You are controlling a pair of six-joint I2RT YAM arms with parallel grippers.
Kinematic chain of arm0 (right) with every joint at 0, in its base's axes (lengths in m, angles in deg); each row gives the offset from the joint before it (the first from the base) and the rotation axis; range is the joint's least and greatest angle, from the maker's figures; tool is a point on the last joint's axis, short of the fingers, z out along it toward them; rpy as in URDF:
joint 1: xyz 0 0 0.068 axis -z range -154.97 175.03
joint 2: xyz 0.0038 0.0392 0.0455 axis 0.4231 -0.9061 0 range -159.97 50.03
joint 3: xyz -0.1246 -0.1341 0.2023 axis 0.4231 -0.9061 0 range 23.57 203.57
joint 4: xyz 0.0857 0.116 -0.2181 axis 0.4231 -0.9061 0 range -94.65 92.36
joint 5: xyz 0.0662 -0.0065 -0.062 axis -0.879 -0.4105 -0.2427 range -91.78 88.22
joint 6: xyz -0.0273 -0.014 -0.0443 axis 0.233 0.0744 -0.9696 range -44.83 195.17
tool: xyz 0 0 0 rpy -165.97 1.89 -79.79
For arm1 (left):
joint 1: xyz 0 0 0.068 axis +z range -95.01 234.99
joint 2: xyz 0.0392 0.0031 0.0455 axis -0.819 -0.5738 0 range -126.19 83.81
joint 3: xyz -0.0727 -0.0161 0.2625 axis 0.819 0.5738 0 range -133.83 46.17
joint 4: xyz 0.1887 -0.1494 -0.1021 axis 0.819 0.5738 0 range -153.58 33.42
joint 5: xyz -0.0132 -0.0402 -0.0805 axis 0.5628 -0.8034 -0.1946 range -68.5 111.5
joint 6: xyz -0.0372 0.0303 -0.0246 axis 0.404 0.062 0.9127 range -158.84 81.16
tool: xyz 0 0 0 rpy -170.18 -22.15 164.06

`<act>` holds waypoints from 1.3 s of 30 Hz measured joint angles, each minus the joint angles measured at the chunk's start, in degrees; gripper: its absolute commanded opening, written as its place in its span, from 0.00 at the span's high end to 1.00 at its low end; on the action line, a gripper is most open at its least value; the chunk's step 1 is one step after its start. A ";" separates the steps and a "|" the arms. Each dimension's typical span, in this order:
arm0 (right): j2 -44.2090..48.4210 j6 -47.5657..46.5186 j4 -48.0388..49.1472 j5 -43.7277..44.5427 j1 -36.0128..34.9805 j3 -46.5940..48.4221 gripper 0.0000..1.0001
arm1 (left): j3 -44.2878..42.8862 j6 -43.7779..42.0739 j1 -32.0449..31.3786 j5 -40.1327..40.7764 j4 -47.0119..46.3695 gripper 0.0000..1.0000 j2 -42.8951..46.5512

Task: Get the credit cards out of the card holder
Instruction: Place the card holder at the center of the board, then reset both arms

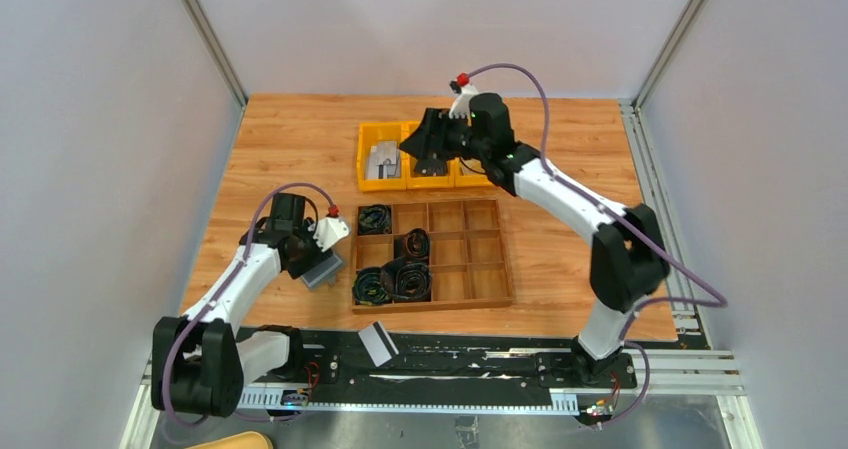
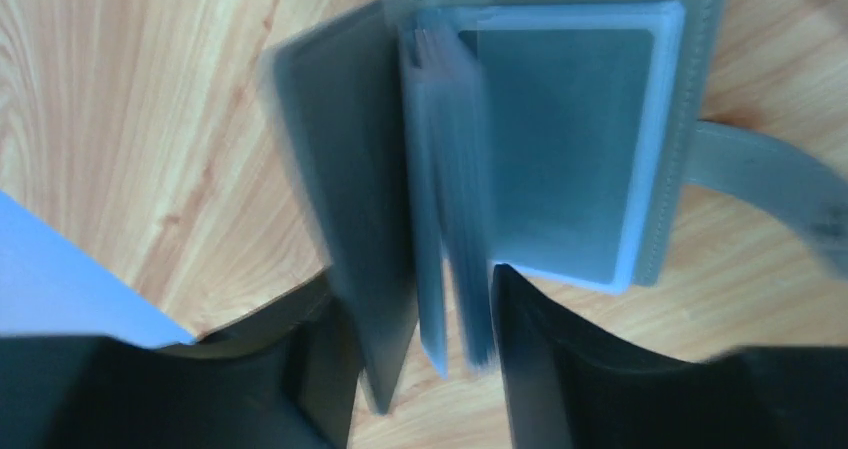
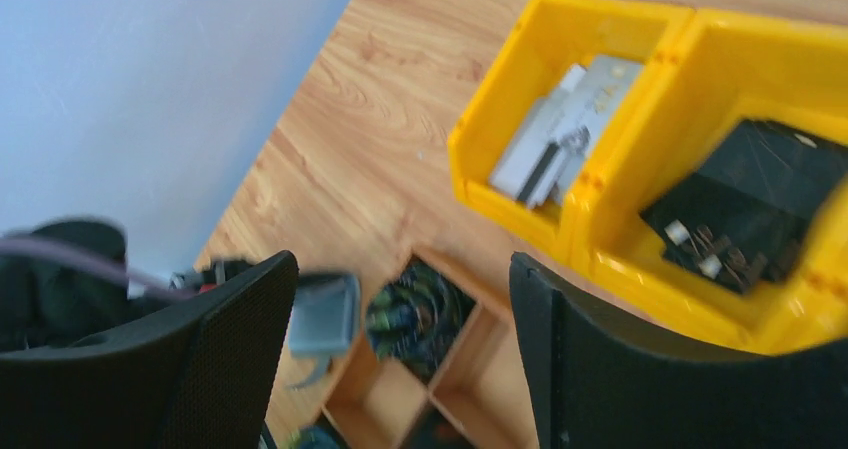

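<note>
The grey card holder (image 2: pixel 570 119) lies spread open over the table, its cover and clear sleeves hanging loose and blurred between the fingers of my left gripper (image 2: pixel 420 289), which stand apart. From above, that holder (image 1: pixel 322 271) sits under the left gripper (image 1: pixel 318 254), left of the wooden tray. Several grey-white credit cards (image 1: pixel 383 159) lie in the leftmost yellow bin (image 3: pixel 470 159). One more card (image 1: pixel 377 343), with a dark stripe, rests on the black rail at the near edge. My right gripper (image 3: pixel 400 264) hovers open and empty above the bins.
A wooden divided tray (image 1: pixel 480 259) in the middle holds coiled black cables (image 1: pixel 395 274) in its left cells. The yellow bins (image 1: pixel 362 134) stand behind it; the middle bin holds a black item (image 3: pixel 750 189). Grey walls close in both sides.
</note>
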 measured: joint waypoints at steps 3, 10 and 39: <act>10.03 -2.99 -0.42 2.51 -0.11 -10.23 0.16 | 2.91 -1.53 -0.02 2.95 -5.25 0.11 -2.80; 31.65 -6.80 -7.32 12.39 2.21 -29.14 0.12 | -0.79 -1.18 0.02 -0.57 -4.76 0.05 -1.18; 42.56 -14.75 8.90 75.23 22.32 -68.11 0.08 | 8.00 43.21 29.18 -22.29 -50.75 0.00 -4.87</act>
